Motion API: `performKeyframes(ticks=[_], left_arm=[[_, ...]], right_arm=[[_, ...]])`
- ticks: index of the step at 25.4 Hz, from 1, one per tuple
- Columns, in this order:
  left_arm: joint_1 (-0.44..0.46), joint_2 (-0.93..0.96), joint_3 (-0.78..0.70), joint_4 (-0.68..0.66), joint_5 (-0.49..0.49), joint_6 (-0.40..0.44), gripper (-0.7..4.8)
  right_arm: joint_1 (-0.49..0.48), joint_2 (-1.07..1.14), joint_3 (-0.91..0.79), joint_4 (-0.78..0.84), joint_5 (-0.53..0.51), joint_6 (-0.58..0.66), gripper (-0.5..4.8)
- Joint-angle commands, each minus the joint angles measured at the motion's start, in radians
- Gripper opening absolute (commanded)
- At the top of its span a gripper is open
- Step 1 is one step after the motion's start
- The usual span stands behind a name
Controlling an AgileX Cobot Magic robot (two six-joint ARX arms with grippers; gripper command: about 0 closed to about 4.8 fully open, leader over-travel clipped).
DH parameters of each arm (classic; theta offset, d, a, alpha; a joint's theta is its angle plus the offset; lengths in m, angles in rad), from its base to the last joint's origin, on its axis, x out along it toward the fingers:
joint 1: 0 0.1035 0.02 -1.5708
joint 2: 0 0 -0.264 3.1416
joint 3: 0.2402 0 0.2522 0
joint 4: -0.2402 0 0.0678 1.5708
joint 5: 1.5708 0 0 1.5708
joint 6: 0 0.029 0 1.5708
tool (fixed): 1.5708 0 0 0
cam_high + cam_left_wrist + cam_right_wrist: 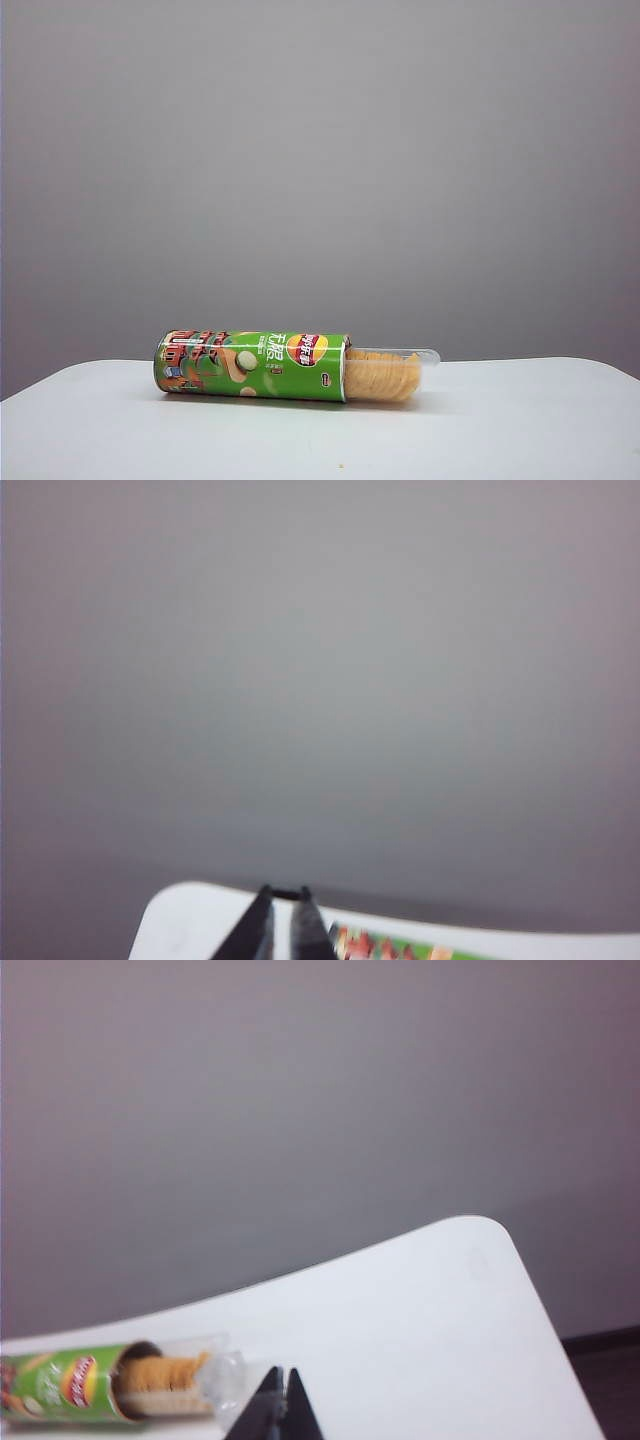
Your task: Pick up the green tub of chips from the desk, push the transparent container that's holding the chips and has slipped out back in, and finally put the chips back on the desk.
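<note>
The green tub of chips (252, 365) lies on its side on the desk (500, 420), near the middle of the exterior view, with its red-orange artwork end toward the left of that view and its open end toward the right. The transparent container (395, 373) projects partway out of the open end, resting on the desk surface. The chips (382, 377) are visible through it as a ridged golden stack.

Neither arm appears in the exterior view. The left gripper (283, 920) shows in its wrist view with the fingertips drawn almost together, holding nothing, apart from the tub's artwork end. The right gripper (282, 1400) shows in its wrist view with the fingertips pressed together, holding nothing, near the container's protruding end without contact.
</note>
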Motion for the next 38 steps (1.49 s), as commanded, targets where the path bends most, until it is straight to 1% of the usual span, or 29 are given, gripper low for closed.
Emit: performKeyframes(ticks=[1,3,6,7,8,9,11,12,13,14,15,16,17,18,19,20,21,23,24,25,26,27,29,30,31,33,35,36,38], left_arm=[[0.000,0.128,0.146,-0.019,0.038,0.090,0.29],[0.000,0.271,0.266,-0.020,0.116,0.193,0.29],[0.000,0.550,0.470,-0.019,0.211,0.411,0.30],[0.001,0.601,0.505,-0.020,0.226,0.436,0.30],[0.001,0.711,0.577,-0.027,0.256,0.476,0.30],[0.001,0.755,0.607,-0.029,0.276,0.484,0.30],[0.001,0.880,0.686,-0.039,0.359,0.553,0.30],[0.000,0.967,0.748,-0.077,0.390,0.646,0.30],[-0.001,1.011,0.784,-0.116,0.391,0.711,0.30],[-0.002,1.072,0.840,-0.187,0.401,0.813,0.30],[-0.002,1.104,0.864,-0.211,0.401,0.855,0.30],[-0.002,1.171,0.919,-0.264,0.401,0.954,0.31],[-0.002,1.206,0.950,-0.299,0.401,1.003,0.37],[-0.002,1.268,1.011,-0.366,0.400,1.093,0.78],[-0.002,1.293,1.034,-0.396,0.398,1.126,0.89],[-0.002,1.351,1.088,-0.459,0.401,1.182,0.89],[-0.002,1.379,1.115,-0.488,0.402,1.208,0.90],[-0.002,1.423,1.154,-0.533,0.402,1.259,0.90],[-0.002,1.444,1.175,-0.568,0.402,1.305,0.99],[-0.002,1.484,1.213,-0.626,0.402,1.397,1.50],[-0.002,1.501,1.229,-0.650,0.402,1.432,1.82],[-0.002,1.537,1.257,-0.693,0.397,1.487,2.46],[-0.002,1.587,1.287,-0.713,0.397,1.508,2.52],[-0.002,1.604,1.297,-0.716,0.401,1.500,2.57],[-0.008,1.628,1.311,-0.725,0.404,1.499,3.01],[-0.031,1.665,1.336,-0.758,0.400,1.497,3.67],[-0.060,1.719,1.369,-0.798,0.370,1.495,4.61],[-0.084,1.752,1.385,-0.804,0.335,1.493,4.75],[-0.122,1.804,1.411,-0.805,0.325,1.493,4.76]], right_arm=[[0.000,0.013,0.042,0.029,0.002,0.035,-0.09],[0.000,0.052,0.076,0.024,0.003,0.034,-0.09],[-0.002,0.182,0.163,0.023,0.001,0.031,-0.09],[-0.002,0.212,0.184,0.022,-0.003,0.023,-0.09],[-0.002,0.283,0.238,0.023,-0.044,-0.017,-0.09],[-0.002,0.318,0.265,0.022,-0.066,-0.031,-0.09],[-0.002,0.420,0.349,0.016,-0.156,-0.068,-0.09],[-0.009,0.506,0.420,0.004,-0.238,-0.085,-0.09],[-0.016,0.555,0.460,-0.006,-0.293,-0.101,-0.09],[-0.029,0.631,0.523,-0.033,-0.368,-0.130,-0.09],[-0.038,0.678,0.560,-0.050,-0.398,-0.150,-0.09],[-0.052,0.745,0.610,-0.066,-0.430,-0.178,-0.09],[-0.058,0.780,0.635,-0.071,-0.454,-0.188,-0.09],[-0.070,0.845,0.676,-0.075,-0.495,-0.200,-0.09],[-0.075,0.874,0.691,-0.076,-0.517,-0.201,-0.09],[-0.090,0.931,0.716,-0.077,-0.579,-0.201,-0.09],[-0.095,0.960,0.725,-0.075,-0.615,-0.201,-0.09],[-0.094,1.012,0.732,-0.073,-0.655,-0.202,-0.09],[-0.095,1.032,0.732,-0.075,-0.661,-0.203,-0.09],[-0.095,1.077,0.732,-0.082,-0.667,-0.210,-0.09],[-0.095,1.103,0.732,-0.082,-0.686,-0.224,-0.09],[-0.095,1.140,0.732,-0.080,-0.724,-0.237,-0.09],[-0.096,1.187,0.732,-0.077,-0.738,-0.243,-0.09],[-0.096,1.200,0.732,-0.076,-0.739,-0.254,-0.09],[-0.096,1.218,0.732,-0.067,-0.742,-0.263,-0.08],[-0.097,1.238,0.732,-0.059,-0.759,-0.286,-0.08],[-0.101,1.261,0.732,-0.050,-0.802,-0.294,-0.08],[-0.102,1.275,0.732,-0.045,-0.832,-0.300,-0.08],[-0.102,1.297,0.732,-0.045,-0.861,-0.303,-0.08]])
